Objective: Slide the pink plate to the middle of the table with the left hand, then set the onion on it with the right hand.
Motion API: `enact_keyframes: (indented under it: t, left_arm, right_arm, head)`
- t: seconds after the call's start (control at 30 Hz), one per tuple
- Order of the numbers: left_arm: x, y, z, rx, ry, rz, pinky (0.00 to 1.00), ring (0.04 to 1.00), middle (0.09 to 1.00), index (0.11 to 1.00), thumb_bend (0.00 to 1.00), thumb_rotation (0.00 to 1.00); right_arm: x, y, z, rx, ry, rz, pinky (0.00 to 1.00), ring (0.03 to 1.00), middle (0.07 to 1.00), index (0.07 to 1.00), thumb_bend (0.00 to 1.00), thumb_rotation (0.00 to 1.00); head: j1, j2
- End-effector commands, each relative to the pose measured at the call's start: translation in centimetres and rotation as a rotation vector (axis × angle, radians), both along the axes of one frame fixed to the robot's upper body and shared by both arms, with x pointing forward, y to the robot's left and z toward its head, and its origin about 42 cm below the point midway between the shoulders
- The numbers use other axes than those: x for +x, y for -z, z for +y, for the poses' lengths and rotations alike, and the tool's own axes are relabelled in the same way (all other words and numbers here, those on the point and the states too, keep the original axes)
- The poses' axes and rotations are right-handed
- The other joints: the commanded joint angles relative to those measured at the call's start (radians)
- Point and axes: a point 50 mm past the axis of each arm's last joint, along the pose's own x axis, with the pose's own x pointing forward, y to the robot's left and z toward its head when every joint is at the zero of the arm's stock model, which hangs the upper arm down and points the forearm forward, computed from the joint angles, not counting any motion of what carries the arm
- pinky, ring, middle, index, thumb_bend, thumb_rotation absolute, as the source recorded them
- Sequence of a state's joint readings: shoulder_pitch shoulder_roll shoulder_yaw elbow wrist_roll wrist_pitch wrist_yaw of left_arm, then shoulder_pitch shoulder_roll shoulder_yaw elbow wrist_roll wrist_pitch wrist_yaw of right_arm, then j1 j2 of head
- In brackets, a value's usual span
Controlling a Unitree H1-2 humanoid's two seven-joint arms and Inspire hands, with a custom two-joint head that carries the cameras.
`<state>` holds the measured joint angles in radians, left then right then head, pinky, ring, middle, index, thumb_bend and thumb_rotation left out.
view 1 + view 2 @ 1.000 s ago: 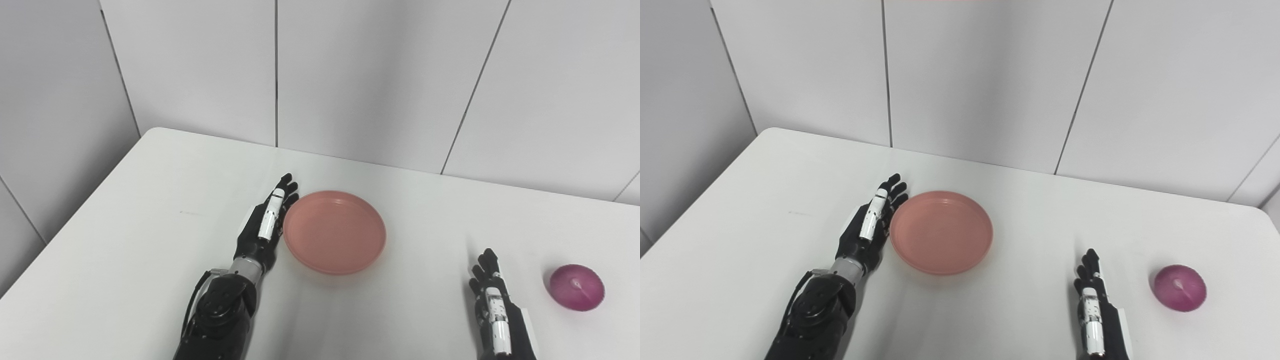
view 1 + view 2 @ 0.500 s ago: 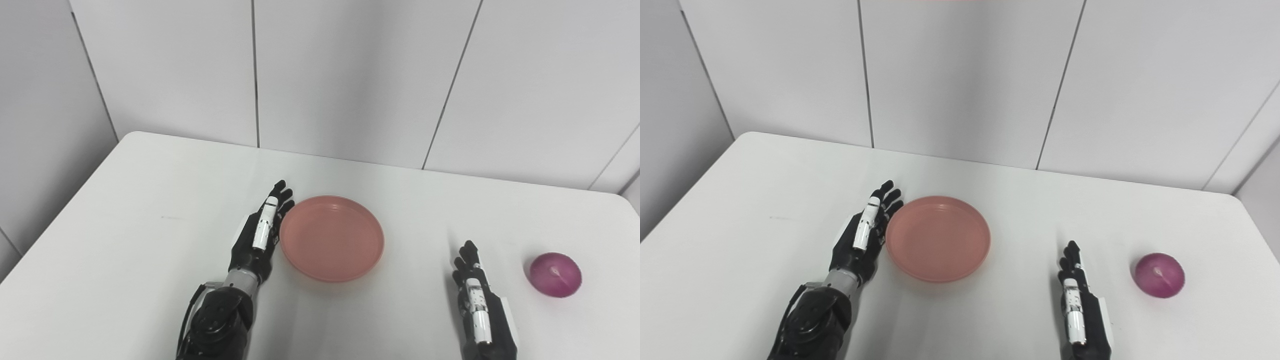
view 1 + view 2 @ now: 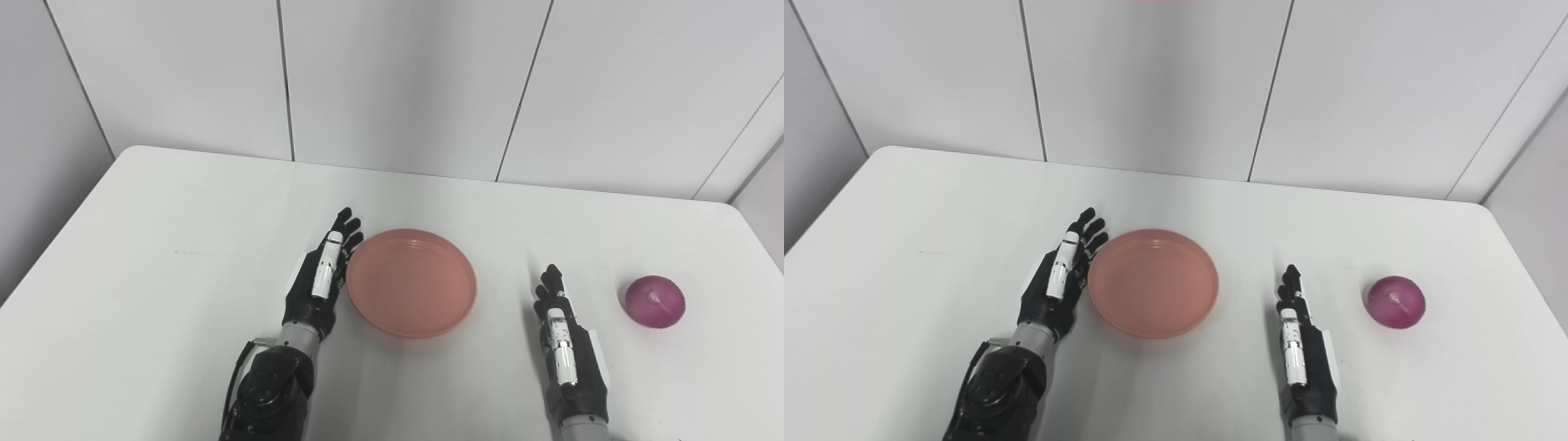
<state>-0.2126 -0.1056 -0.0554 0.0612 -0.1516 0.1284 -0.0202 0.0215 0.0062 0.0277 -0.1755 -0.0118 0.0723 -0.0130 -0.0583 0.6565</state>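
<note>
The round pink plate (image 3: 411,282) lies near the middle of the white table (image 3: 184,208) with nothing on it. My left hand (image 3: 321,275) stands on edge against the plate's left rim, fingers straight and together, holding nothing. A purple-red onion (image 3: 654,301) rests on the table at the right, apart from the plate. My right hand (image 3: 566,352) is on edge and open between plate and onion, nearer the front edge, a little left of the onion and not touching it.
White wall panels (image 3: 392,79) stand behind the table's far edge. The table's right edge runs just past the onion. Bare tabletop stretches to the left of my left arm (image 3: 269,392) and behind the plate.
The camera has turned to the right, so the table, wall and onion have shifted left in the picture. My right hand has barely moved. The plate and left hand stay together.
</note>
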Motion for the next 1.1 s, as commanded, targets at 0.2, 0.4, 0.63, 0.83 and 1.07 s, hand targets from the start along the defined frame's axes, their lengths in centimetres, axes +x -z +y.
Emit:
enact_keyframes:
  t: [0.2, 0.4, 0.63, 0.83, 1.07]
  left_arm:
    - [-0.5, -0.5, -1.0, -0.033, 0.043, -0.023, 0.96, 0.966, 0.967, 0.947, 0.47, 1.0]
    - [-0.9, -0.4, -1.5, -0.029, 0.067, -0.036, 0.95, 0.958, 0.963, 0.941, 0.48, 1.0]
    - [-1.0, -0.1, -1.1, -0.035, 0.059, -0.025, 0.96, 0.964, 0.968, 0.945, 0.48, 1.0]
    - [-1.2, 0.4, -0.7, -0.035, 0.053, -0.028, 0.96, 0.968, 0.97, 0.946, 0.48, 1.0]
    - [-1.4, 0.8, -0.3, -0.041, 0.037, -0.029, 0.97, 0.971, 0.97, 0.951, 0.47, 1.0]
  right_arm:
    - [0.5, -0.1, 1.0, 0.011, -0.008, -0.005, 1.0, 1.0, 1.0, 1.0, 0.24, 1.0]
    - [0.5, -0.2, 1.2, 0.021, 0.003, -0.001, 1.0, 0.996, 1.0, 1.0, 0.23, 1.0]
    - [0.7, -0.2, 1.2, 0.024, 0.003, -0.004, 1.0, 1.0, 1.0, 1.0, 0.21, 1.0]
    - [0.8, -0.5, 1.1, 0.018, -0.001, -0.011, 1.0, 0.998, 1.0, 1.0, 0.24, 1.0]
    - [1.0, -1.6, 0.2, -0.025, 0.028, -0.052, 1.0, 0.994, 1.0, 1.0, 0.34, 1.0]
  head:
    - [-0.029, 0.015]
    - [-0.042, 0.02]
    - [-0.053, 0.023]
    - [-0.071, 0.025]
    - [-0.086, 0.024]
